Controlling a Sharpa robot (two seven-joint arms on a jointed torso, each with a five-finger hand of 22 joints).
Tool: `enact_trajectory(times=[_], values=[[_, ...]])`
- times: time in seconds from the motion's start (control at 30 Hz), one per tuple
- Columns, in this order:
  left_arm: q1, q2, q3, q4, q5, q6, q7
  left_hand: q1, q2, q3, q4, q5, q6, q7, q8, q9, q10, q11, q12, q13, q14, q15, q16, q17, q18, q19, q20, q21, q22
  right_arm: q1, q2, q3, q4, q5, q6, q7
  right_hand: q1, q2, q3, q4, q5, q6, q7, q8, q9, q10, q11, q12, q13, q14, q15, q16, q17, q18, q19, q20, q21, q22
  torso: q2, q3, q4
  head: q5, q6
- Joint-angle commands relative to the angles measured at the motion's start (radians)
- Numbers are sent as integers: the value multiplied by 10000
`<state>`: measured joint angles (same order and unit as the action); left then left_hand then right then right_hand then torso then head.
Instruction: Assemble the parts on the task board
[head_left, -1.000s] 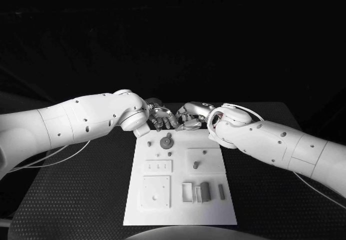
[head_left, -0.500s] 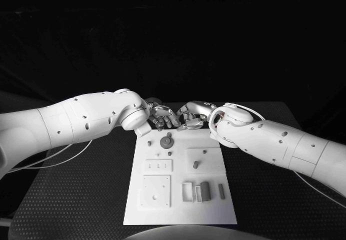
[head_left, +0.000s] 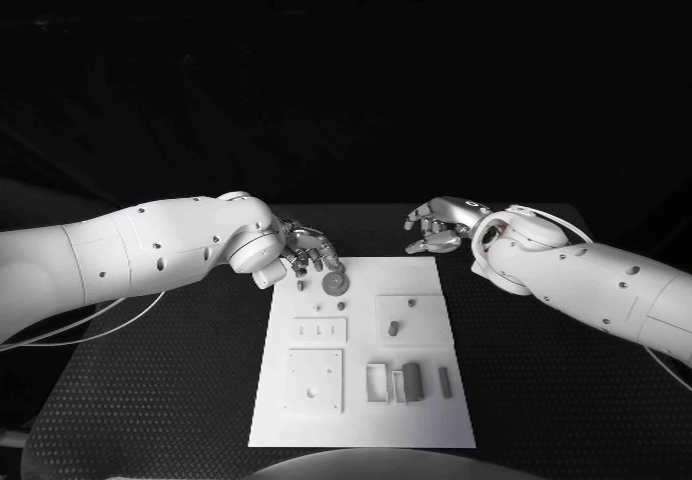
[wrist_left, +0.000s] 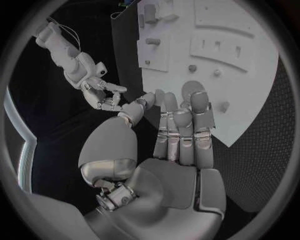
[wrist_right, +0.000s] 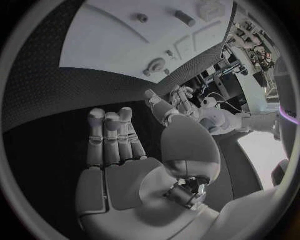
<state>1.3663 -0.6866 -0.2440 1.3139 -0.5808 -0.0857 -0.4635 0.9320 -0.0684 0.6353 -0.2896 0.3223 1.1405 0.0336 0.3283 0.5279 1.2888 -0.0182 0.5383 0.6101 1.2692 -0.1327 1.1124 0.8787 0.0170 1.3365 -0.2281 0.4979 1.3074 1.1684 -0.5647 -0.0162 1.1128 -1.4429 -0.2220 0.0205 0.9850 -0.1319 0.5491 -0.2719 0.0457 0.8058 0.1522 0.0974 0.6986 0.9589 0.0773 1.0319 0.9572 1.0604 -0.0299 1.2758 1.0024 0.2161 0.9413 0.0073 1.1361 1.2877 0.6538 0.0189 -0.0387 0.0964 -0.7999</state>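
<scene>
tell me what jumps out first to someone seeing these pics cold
The white task board lies in the middle of the black table, with small parts standing on it, such as the round disc near its far end. The left hand hovers at the board's far left corner beside that disc. The right hand hangs over bare table beyond the far right corner, holding nothing.

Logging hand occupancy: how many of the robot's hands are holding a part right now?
0. The left hand hovers nearly closed over the task board's far-left corner; the right hand is open beyond its far-right corner.
</scene>
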Motion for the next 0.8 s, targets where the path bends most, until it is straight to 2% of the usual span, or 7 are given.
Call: enact_trajectory(times=[0.03,0.1,0.17,0.2,0.43,0.63,0.8], values=[[45,-108,40,271,-608,-330,-581,28,127,129,-9,1327,232,44,405,990,601,-475,100,68,503,-404,106,10,260,402,-357,145,266,16,-240,3,-90,340,-411,-5,84,-1,-56,-4,27,-372,390,0,-14,-42,1,-43,-14,-42,-8,-62,-14,457,-61,-9,-50,-6,-17,38,-10,82,-76],[25,-304,40,503,-971,-415,-687,-109,57,197,2,1623,379,-26,460,1093,697,-544,270,174,578,-467,293,40,245,490,-388,377,270,16,-388,3,-147,488,-510,5,95,7,-59,-1,26,-350,385,13,-12,-30,-4,-36,-26,-36,-12,-62,-19,457,-56,-1,-49,-7,-14,33,-17,96,-116],[-19,-464,40,699,-1098,-456,-760,-209,0,228,6,1752,498,-83,513,1182,756,-598,411,263,611,-518,462,76,239,543,-421,576,271,16,-495,3,-152,563,-593,31,100,12,-60,0,26,-340,382,20,-11,-27,-6,-34,-31,-34,-14,-61,-21,457,-54,2,-49,-8,-5,21,-17,105,-140],[-50,-547,40,796,-1163,-479,-777,-226,-32,257,6,1824,536,-104,531,1223,773,-618,479,308,607,-535,533,90,237,543,-432,656,268,16,-531,3,-175,691,-656,45,105,14,-61,-1,26,-334,381,23,-11,-25,-8,-33,-35,-32,-16,-61,-22,457,-53,4,-48,-8,-9,38,-17,112,-174],[-224,-918,37,1381,-1690,-596,-929,-320,-112,301,25,1882,717,-194,622,1393,842,-700,761,484,633,-604,903,160,235,582,-474,1048,266,16,-602,5,-428,1683,-1330,305,122,4,-67,-8,26,-335,380,24,-15,-20,-10,-32,-51,-30,-20,-65,-30,457,-52,12,-50,-10,-30,81,11,139,-362],[-512,-1131,34,1721,-2170,-894,-1072,-349,-154,327,30,1893,850,-258,680,1492,911,-759,933,575,651,-651,1181,196,199,626,-450,1353,264,74,-535,12,-730,2368,-1662,481,105,-9,-86,19,27,-360,393,10,-33,-45,3,-60,-108,-61,-7,-109,-64,457,-80,40,-85,-25,-79,142,30,151,-558],[-870,-1246,33,1905,-2492,-1206,-1125,-356,-178,344,28,1919,922,-292,709,1542,945,-787,1028,620,651,-674,1341,205,182,639,-436,1532,262,132,-427,19,-1024,2643,-1674,520,107,0,-88,27,26,-359,395,12,-38,-55,5,-72,-133,-72,-4,-127,-79,457,-92,51,-101,-33,-92,163,63,151,-675]])
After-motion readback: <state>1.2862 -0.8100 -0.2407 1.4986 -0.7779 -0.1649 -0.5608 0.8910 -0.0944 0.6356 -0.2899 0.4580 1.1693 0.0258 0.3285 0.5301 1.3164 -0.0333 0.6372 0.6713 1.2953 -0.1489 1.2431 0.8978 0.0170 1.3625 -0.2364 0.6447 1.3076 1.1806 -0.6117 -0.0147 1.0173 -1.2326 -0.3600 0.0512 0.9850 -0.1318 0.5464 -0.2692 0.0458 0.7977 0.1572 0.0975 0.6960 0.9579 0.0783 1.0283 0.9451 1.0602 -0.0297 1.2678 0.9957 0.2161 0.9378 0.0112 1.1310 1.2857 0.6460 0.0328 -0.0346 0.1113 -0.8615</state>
